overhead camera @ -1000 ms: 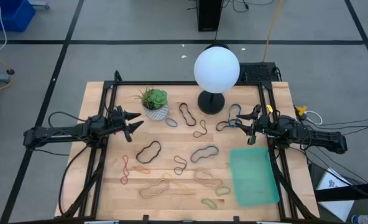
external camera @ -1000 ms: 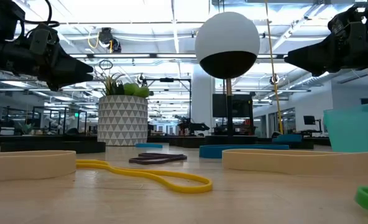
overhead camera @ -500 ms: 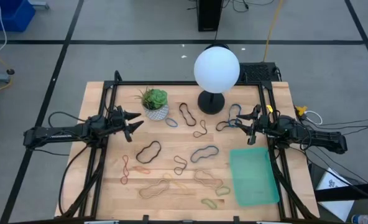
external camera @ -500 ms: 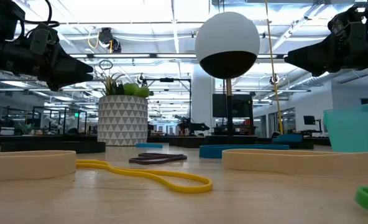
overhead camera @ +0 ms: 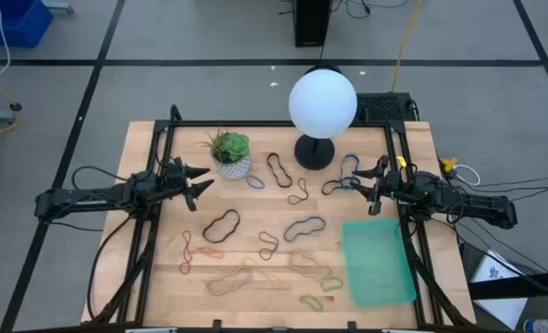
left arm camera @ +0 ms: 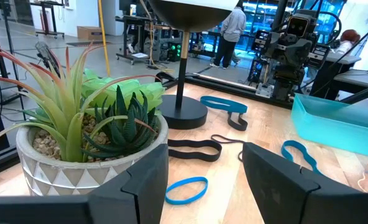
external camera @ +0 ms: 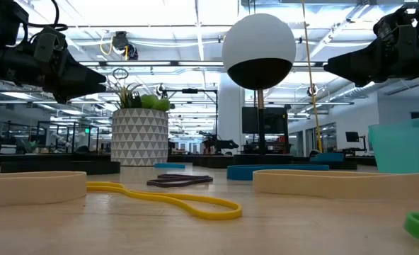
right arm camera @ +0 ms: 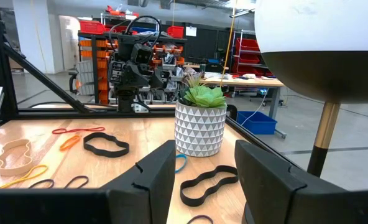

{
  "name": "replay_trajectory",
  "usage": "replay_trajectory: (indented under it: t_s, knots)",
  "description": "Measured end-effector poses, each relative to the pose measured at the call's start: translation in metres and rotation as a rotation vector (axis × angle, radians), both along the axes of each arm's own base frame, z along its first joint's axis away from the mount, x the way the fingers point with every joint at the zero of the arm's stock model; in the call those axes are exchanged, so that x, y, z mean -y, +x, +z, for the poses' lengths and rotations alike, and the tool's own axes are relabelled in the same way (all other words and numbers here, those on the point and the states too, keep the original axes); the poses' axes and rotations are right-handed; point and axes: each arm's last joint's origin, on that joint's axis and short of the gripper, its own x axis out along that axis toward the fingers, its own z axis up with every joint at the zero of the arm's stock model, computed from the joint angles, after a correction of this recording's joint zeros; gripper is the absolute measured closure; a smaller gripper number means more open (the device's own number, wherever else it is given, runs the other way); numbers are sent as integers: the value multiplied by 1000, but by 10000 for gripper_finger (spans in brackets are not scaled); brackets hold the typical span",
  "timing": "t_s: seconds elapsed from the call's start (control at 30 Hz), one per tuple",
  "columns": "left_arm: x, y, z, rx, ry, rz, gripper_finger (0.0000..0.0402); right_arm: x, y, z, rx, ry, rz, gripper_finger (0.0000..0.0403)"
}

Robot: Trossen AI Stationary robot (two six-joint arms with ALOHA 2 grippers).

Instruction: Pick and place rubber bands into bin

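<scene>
Nothing had moved since the earlier frames: left gripper and right gripper hovered with fingers released, empty. Rubber bands lay scattered on the counter, outside the bin. Overlapping floppy bands risked snagging together.

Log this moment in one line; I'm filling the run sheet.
left gripper: open, empty | right gripper: open, empty | rubber bands: on table | bin: empty
</scene>
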Motion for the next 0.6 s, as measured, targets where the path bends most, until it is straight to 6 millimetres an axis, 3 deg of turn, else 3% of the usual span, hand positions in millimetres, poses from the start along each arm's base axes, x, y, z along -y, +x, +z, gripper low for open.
replay_trajectory:
  t_s: [0.2,0.4,0.6]
  knots:
    - [0,0,0,0,0,0,188,0,0,0,-4,-21,-2,242]
    - [0,0,0,0,0,0,188,0,0,1,-68,-309,-29,242]
    - [0,0,0,0,0,0,188,0,0,1,-72,-328,-31,242]
